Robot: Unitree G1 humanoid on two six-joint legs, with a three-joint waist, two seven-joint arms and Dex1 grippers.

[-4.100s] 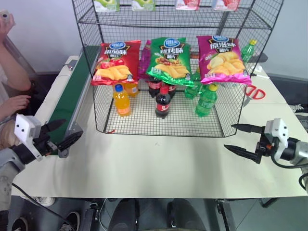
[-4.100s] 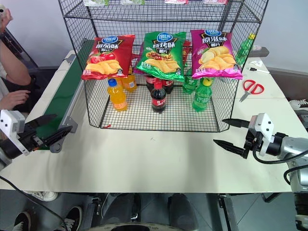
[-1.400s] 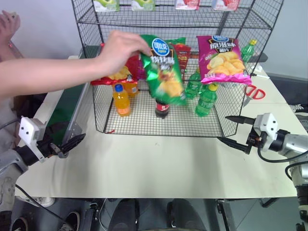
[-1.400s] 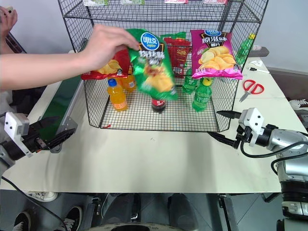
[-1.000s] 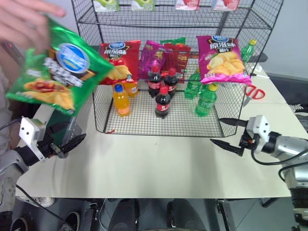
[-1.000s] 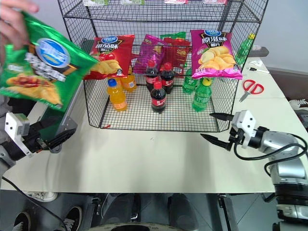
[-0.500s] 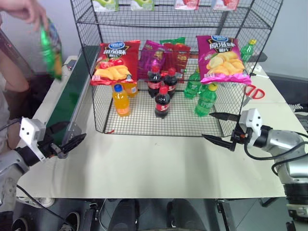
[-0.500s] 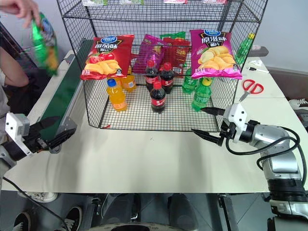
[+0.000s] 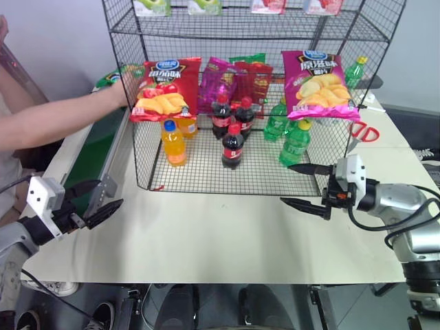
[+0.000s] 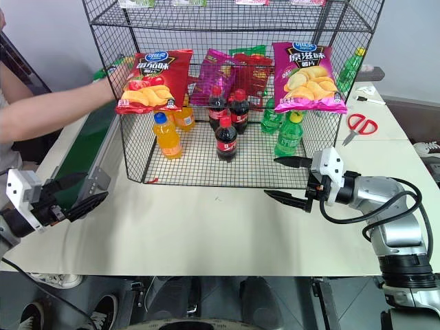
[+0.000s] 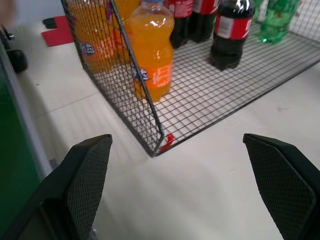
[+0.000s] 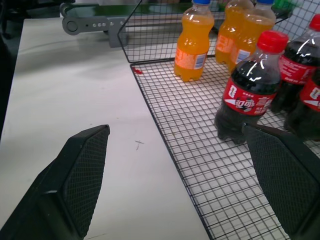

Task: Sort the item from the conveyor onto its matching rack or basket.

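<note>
A corner of the shiny green crisp bag, the item (image 9: 111,75), shows at the far end of the conveyor (image 9: 95,152), under a person's hand (image 9: 126,87) and partly hidden behind the rack's left side. The tall black wire rack (image 9: 240,32) stands at the middle back of the table. My left gripper (image 9: 110,193) is open and empty beside the conveyor's near end. Near the rack's front right corner, my right gripper (image 9: 285,183) hangs open over the table, empty as well. Both pairs of fingers (image 11: 90,175) (image 12: 85,170) stand wide apart in the wrist views.
A red crisp bag (image 9: 163,86) and a magenta-pink one (image 9: 317,82) hang on the rack's front. Orange (image 9: 173,143), cola (image 9: 232,146) and green (image 9: 295,143) bottles stand on its bottom grid. Red scissors (image 9: 364,130) lie at the right. The person's arm (image 9: 55,120) reaches across the belt.
The person took the green bag off the rack and carried it left to the conveyor's far end. My right gripper moved left along the rack's front. The left gripper kept still.
</note>
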